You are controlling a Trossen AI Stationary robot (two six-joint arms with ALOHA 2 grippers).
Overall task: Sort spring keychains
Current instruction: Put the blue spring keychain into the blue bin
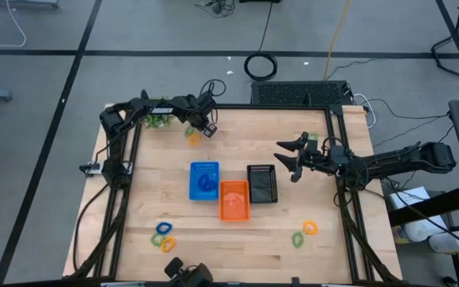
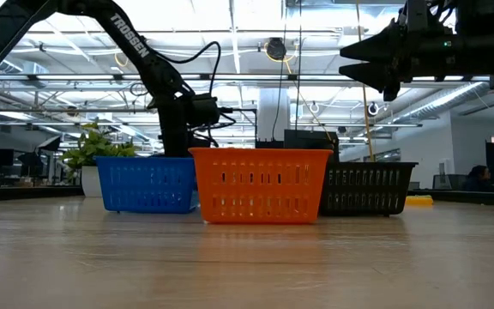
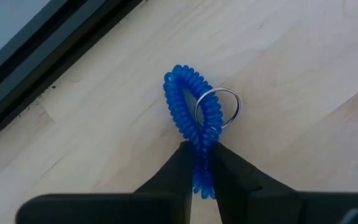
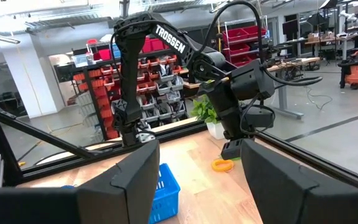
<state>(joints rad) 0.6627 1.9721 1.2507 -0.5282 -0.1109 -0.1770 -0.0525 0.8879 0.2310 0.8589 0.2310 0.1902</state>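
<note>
My left gripper is at the table's far left, by the plant sprig, shut on a blue spring keychain with a metal ring. An orange keychain lies on the table beside it. My right gripper hangs open above the table, to the right of the black basket, and touches nothing. Other blue keychains lie in the blue basket. Green, blue and orange ones lie near left; an orange one and a green one lie near right. My left gripper pinches the blue keychain between its two fingers at one end of the coiled loop. The fingers come from above, pointing down. The rest of the loop and its ring stick out past the fingertips. Whether it is clear of the table I cannot tell.
The blue, orange and black baskets stand side by side at the table's middle. A dark frame rail runs along the far edge close to my left gripper. Bare wood lies between the baskets and the near edge.
</note>
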